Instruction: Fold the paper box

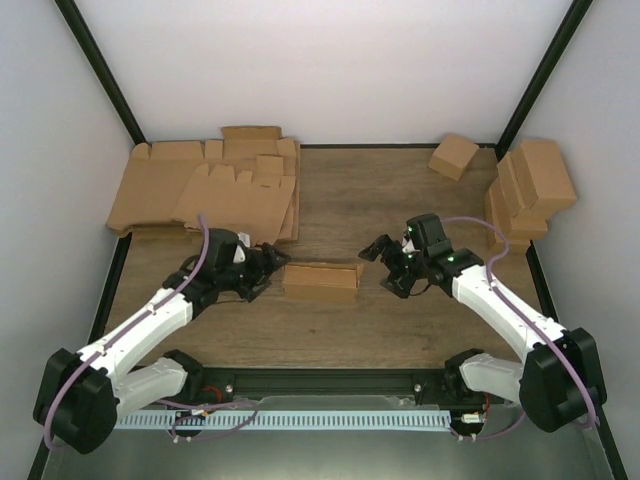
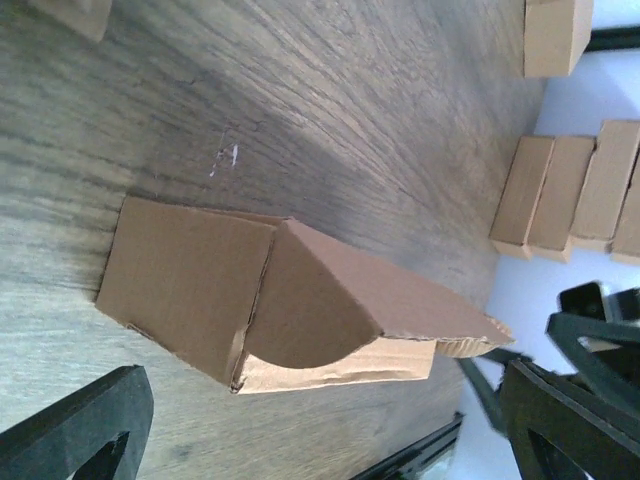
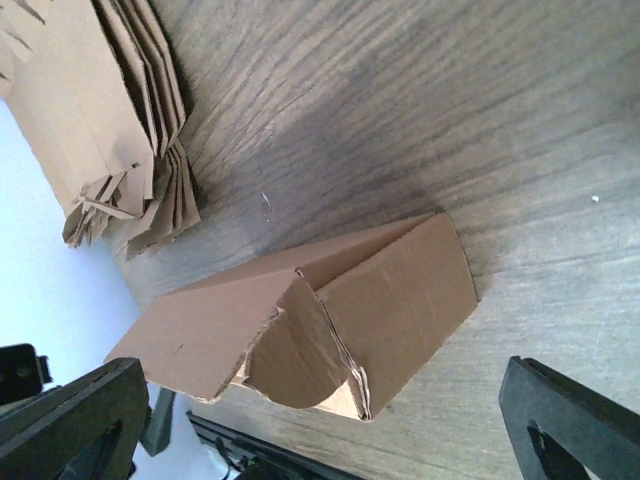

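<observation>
The paper box (image 1: pixel 322 281) lies on the bench (image 1: pixel 400 200) near its middle, directly between my two tools. Its long axis runs side to side, so one short end faces each tool. My left tool (image 1: pixel 268 268) sits just beside the box's left end, and my right tool (image 1: pixel 384 267) stands a little further off the right end. Neither touches the cardboard. I judge the left arm to be slightly nearer.

Both tools are spread wide and hold nothing. In the left wrist view the fingers (image 2: pixel 85 430) frame the box (image 2: pixel 290 300) with open bench on either side of it. The right wrist view shows the same thing, with the box (image 3: pixel 320 320) centred between the fingers (image 3: pixel 575 425).

Both forearms reach low across the bench and angle inward. The wrists are turned so that each tool looks straight along the box toward the other.

Each end shows a rounded tuck flap (image 2: pixel 310 310) bowed over the opening but not seated. I think the body is formed and closing the long lid is what remains.

The coming move turns on that shared line. A push from either tool runs straight down the box's length, so the other tool would have to brace the far end or the box will slide.

A stack of flat cardboard blanks (image 1: pixel 215 190) lies at the far left, and finished boxes (image 1: pixel 530 190) are piled at the far right. Both are well clear.
</observation>
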{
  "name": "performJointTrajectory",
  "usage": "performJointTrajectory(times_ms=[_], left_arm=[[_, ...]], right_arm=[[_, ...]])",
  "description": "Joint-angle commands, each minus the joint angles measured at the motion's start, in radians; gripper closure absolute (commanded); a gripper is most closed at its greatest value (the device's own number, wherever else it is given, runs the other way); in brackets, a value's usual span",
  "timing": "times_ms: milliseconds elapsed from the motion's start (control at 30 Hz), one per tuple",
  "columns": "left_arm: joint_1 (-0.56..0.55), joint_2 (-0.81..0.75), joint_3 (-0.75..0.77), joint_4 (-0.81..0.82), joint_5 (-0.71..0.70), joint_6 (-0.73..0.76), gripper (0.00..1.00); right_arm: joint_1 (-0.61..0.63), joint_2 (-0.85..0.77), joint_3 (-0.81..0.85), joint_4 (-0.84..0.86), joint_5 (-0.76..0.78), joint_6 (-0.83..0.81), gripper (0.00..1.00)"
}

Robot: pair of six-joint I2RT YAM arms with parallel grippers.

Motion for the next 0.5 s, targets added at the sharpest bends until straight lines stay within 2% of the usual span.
performJointTrajectory(times_ms=[0,233,467], left_arm=[[0.004,-0.044,-0.058,0.09,0.006,-0.168,0.0],[0.004,-0.061,-0.178,0.283,0.028,-0.343,0.0],[0.004,-0.063,-0.196,0.327,0.019,-0.396,0.02]], right_arm=[[-0.002,-0.036,-0.004,0.04,-0.026,0.127,0.0],[0.006,-0.048,-0.081,0.167,-0.083,0.238,0.0],[0.038,-0.014,-0.092,0.218,-0.094,0.283,0.0]])
